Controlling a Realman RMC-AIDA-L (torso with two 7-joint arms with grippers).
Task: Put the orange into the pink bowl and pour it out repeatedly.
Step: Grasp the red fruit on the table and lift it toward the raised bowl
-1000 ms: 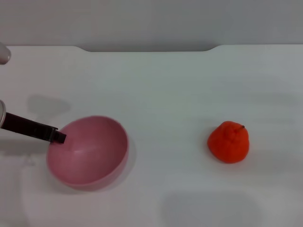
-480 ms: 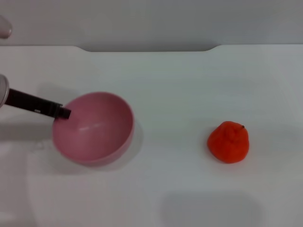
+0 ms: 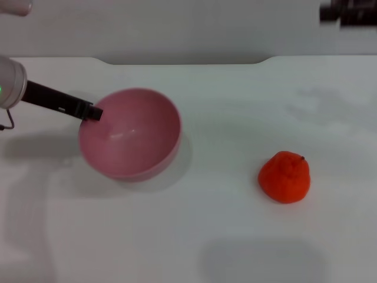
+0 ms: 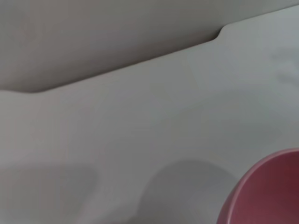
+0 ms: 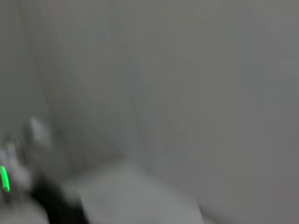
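Pink and matte, the pink bowl (image 3: pixel 131 134) sits in the left half of the head view, slightly above mid-height, tilted so its hollow faces the camera. Its inside holds nothing. The left gripper (image 3: pixel 91 112) comes in from the left edge as a dark bar reaching to the bowl's upper-left rim, and it grips that rim; behind it the pale wrist housing shows at the frame's left edge with a small green light. The bowl casts a soft shadow on the white table (image 3: pixel 224 236) just below and to its right, so it seems to be raised off the surface, though the exact gap cannot be told.

Well apart from the bowl, in the lower right part of the head view, the orange (image 3: pixel 285 177) rests on the table, upright, its knobbed top and tiny dark stem pointing up. Nothing touches it.

At the top right corner of the head view a dark blurred shape is the right gripper (image 3: pixel 347 12), far above the orange and close to the grey wall; whether its claw is wide or narrow cannot be told.

From the left wrist view, a curved piece of the bowl's rim (image 4: pixel 266 191) fills the lower right corner, with the table's far edge crossing the upper part. The right wrist view is blurred grey.
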